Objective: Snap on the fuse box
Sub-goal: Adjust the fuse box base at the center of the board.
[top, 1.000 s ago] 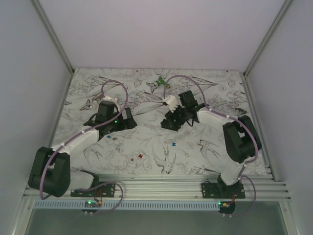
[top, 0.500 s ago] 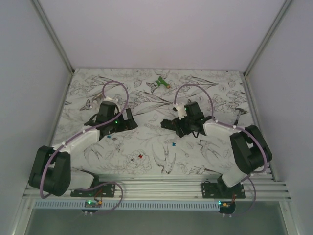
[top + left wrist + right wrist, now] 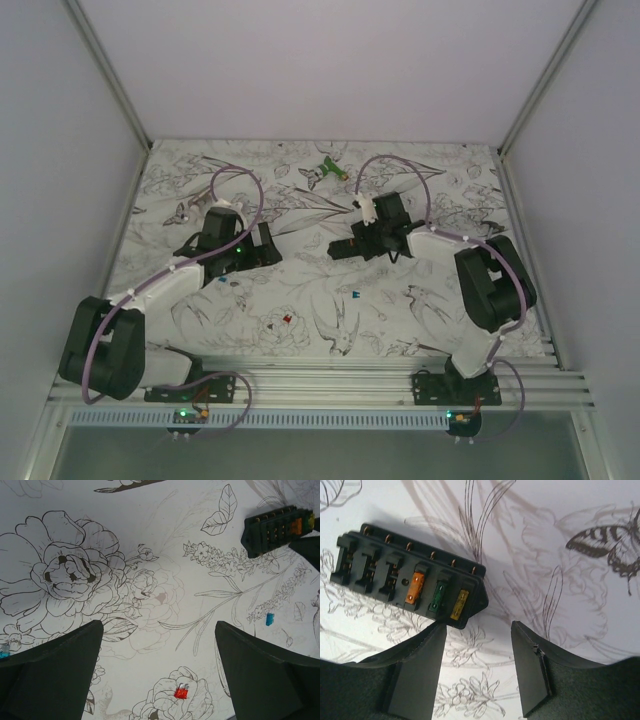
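Observation:
The fuse box [image 3: 410,587] is a black oblong block lying flat on the flower-print table, with orange, green and yellow fuses in its right-hand slots and its left-hand slots empty. My right gripper [image 3: 479,627] is open just below the box's right end. Its left finger [image 3: 420,670] tip sits at the box's lower edge, and nothing is between the jaws. In the left wrist view the fuse box [image 3: 277,529] lies far off at the upper right. My left gripper [image 3: 159,627] hangs wide open and empty over the table. From above, the fuse box [image 3: 338,248] lies between both grippers.
Loose fuses lie about: a red fuse [image 3: 181,692] below the left jaws and a blue fuse [image 3: 270,619] to the right. A green-and-white gadget [image 3: 330,170] lies near the back. Side walls close in the table [image 3: 440,300].
My right wrist has shifted about near the fuse box and ended a little farther back, its jaws slightly narrower. The left arm has not moved.

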Available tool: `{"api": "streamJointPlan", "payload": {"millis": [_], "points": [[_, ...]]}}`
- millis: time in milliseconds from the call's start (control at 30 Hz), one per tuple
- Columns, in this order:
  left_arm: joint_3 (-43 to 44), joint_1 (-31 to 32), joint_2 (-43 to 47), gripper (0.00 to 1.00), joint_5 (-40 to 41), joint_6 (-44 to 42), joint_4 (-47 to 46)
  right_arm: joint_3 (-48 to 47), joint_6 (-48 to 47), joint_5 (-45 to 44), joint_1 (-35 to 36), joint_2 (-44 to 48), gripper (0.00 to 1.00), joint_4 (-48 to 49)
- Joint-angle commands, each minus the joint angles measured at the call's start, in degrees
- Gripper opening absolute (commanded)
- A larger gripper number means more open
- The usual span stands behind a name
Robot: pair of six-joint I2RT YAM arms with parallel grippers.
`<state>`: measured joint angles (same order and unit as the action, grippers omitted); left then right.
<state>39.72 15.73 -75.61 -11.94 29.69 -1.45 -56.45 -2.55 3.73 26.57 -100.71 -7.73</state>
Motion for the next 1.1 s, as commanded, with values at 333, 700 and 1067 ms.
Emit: {"api": "streamJointPlan", "payload": {"millis": [333,700,1067], "points": [[-0.3,0.2,-0.6,1.0,-0.9,0.9,1.4,-6.9,-0.2,-0.9,0.2,0.3,0.6,-4.7],[-0.6,0.2,0.0,1.0,0.1,1.3,1.9,-6.6,-8.1,6.9,7.1,6.8,0.6,-23.1],[-1.9,0.2,2.2,1.0,1.4,1.3,3.1,-10.9,-15.0,5.7,14.1,2.2,0.55,-33.5]]}}
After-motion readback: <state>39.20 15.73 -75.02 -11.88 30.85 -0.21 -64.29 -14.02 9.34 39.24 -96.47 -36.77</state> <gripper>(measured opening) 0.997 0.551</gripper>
